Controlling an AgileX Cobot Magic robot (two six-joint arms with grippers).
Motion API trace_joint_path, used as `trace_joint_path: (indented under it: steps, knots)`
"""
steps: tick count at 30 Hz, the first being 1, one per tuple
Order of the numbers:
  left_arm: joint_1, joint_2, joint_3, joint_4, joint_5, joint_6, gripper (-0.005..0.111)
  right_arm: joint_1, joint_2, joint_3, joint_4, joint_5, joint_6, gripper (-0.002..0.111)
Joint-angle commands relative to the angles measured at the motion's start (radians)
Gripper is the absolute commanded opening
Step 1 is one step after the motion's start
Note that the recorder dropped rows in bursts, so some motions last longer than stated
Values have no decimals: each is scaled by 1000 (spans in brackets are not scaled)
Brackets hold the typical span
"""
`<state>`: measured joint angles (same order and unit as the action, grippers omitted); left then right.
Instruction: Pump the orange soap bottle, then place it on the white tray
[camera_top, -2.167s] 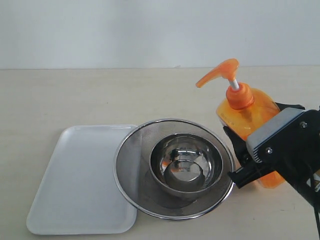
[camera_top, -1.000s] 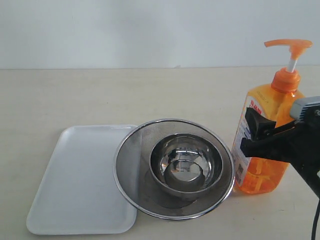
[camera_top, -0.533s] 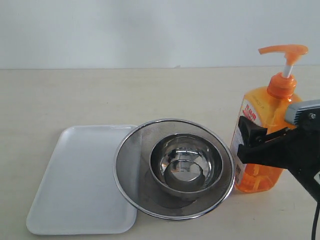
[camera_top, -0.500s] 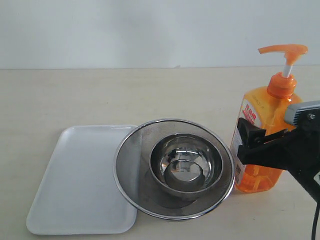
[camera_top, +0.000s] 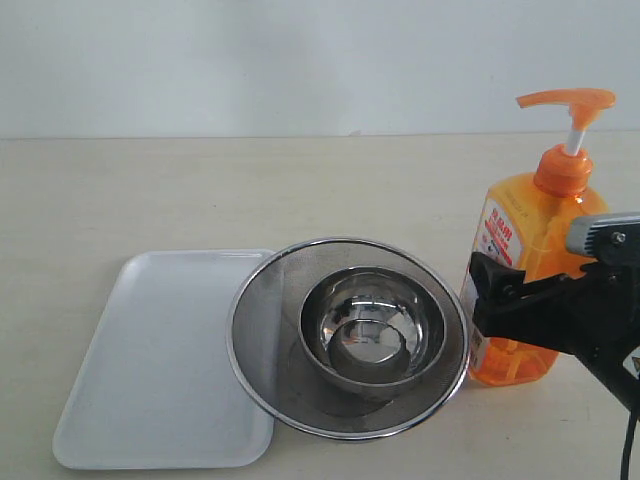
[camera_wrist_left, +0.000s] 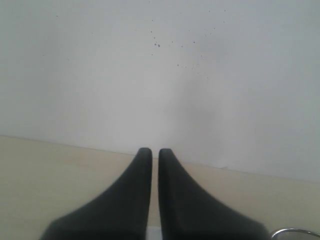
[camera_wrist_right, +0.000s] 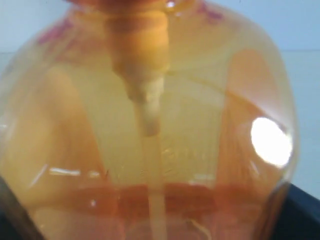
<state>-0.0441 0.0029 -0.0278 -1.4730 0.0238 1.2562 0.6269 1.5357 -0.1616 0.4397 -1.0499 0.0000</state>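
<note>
1. Two grippers are in play. The right gripper (camera_top: 497, 292) has its jaws on either side of the soap bottle (camera_top: 530, 240), low on the body. One black finger crosses the front of the label; the other is hidden behind the bottle. The right wrist view shows only orange plastic with a dark edge at each lower corner. I cannot tell whether the jaws press the bottle or merely flank it.
2. A grip this low probably serves two ends: it steadies the base and it leaves the top free.
3. The left gripper (camera_wrist_left: 151, 150) has its fingers together with only a thin slit between them, and it holds nothing. It points at the bare wall, away from the work. Closed fingers would make a blunt tip for pressing, so I judge this arm is meant to do the pumping.
4. The bottle stands upright on the table (camera_top: 200, 190), at the right of the exterior view. Its pump head (camera_top: 570, 100) is up, with white stem showing, ready to be pushed down.
5. Just beside the bottle is a steel strainer (camera_top: 260, 330) with a steel bowl (camera_top: 372, 330) inside it.
6. The white tray (camera_top: 150, 350) lies beyond the strainer, well apart from the bottle. The strainer's rim overlaps the tray's near edge, so the bottle would likely have to be carried over the strainer to reach it.
</note>
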Motion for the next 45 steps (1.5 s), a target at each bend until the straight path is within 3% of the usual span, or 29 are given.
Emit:
trace_joint_path:
  steps: [1, 9, 15, 24, 27, 37, 45]
  knots:
    - [3, -3, 2, -4, -1, -8, 5, 2, 2, 0, 7, -25, 0, 85]
    - [3, -3, 2, -4, -1, -8, 5, 2, 30, 0, 7, -49, -9, 85]
    - [3, -3, 2, -4, -1, -8, 5, 2, 158, 0, 9, -171, 38, 85]
    - [3, -3, 2, -4, -1, -8, 5, 2, 234, -26, 0, -171, 61, 85]
    - [3, -3, 2, -4, -1, -8, 5, 2, 234, -34, 2, -171, 48, 75]
    - [3, -3, 2, -4, -1, -8, 5, 2, 230, -38, -9, -171, 11, 0]
    - [3, -3, 2, -4, -1, -8, 5, 2, 228, -40, -9, -171, 9, 0]
